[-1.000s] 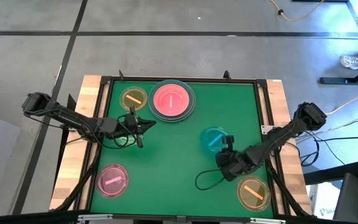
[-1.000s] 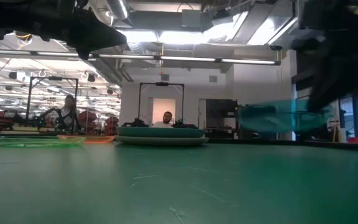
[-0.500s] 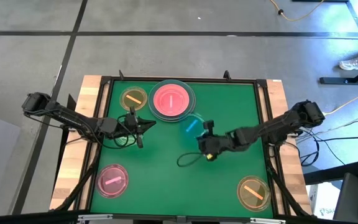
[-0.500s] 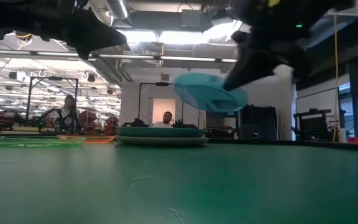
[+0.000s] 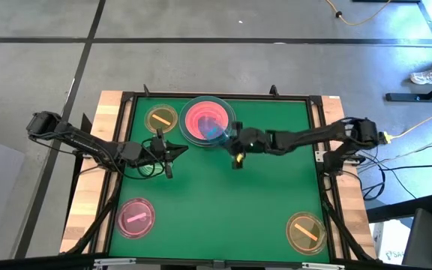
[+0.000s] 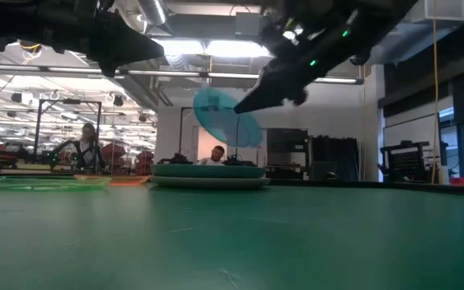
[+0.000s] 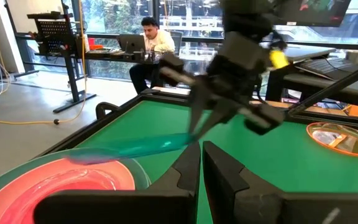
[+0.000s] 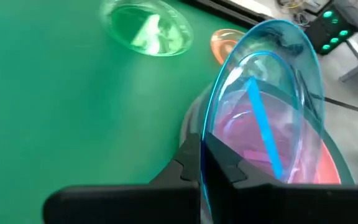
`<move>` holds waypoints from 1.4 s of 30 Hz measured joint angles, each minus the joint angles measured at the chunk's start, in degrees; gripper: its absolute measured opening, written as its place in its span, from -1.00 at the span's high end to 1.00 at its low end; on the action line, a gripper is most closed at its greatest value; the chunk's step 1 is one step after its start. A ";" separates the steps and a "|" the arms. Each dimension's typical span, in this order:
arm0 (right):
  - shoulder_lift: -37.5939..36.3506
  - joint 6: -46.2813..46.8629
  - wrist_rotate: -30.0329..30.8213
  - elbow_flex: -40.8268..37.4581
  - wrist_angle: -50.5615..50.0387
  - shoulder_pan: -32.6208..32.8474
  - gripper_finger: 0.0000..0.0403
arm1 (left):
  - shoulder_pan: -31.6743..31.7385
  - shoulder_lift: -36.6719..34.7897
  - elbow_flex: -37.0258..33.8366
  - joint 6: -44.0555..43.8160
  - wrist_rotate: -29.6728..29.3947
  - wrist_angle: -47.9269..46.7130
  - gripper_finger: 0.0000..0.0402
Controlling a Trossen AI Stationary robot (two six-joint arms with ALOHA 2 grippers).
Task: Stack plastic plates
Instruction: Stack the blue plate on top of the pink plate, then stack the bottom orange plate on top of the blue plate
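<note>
A small translucent blue plate (image 5: 216,131) with a blue bar hangs tilted over the stack of large plates (image 5: 207,121), whose top one is pink (image 7: 73,180). My right gripper (image 5: 229,139) reaches in from the table's right and is shut on the blue plate's rim. My left gripper (image 5: 175,150) hovers shut just left of the stack, touching nothing. A yellow-green plate (image 5: 161,118), a small pink plate (image 5: 135,217) and an orange plate (image 5: 306,231) lie flat on the green mat. My right gripper pinches the blue plate by its rim (image 8: 205,144), on the edge nearest the gripper, one finger on each face. The fingers come from the table's right, slanting slightly down. The plate (image 6: 225,117) is lifted clear and steeply tilted above the pink top plate.
The green mat (image 5: 223,202) is open through its middle and near side. A raised black frame and wooden borders (image 5: 328,112) edge the table. People sit at desks in the room beyond the far edge (image 6: 216,153).
My right gripper has carried the blue plate from the right part of the table toward the far left, up and over to the large stack. The plate has tipped from nearly level to steeply tilted. The gripper has stayed shut on it.
</note>
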 joint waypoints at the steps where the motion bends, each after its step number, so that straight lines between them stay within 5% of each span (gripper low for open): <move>1: 0.95 0.00 -0.52 0.00 1.69 -1.12 0.99 | 0.00 0.00 0.00 0.00 0.00 -0.01 0.94; 10: 9.30 0.12 -2.22 0.02 14.46 -7.39 0.99 | 0.00 0.00 -0.02 0.00 0.00 0.00 0.94; 30: 15.34 0.77 1.31 0.02 17.85 -7.98 0.97 | 0.00 0.00 -0.02 0.00 -0.02 0.01 0.94; 42: 13.78 1.67 0.84 0.02 16.74 -7.56 0.29 | 0.00 0.00 -0.02 0.00 0.00 0.01 0.94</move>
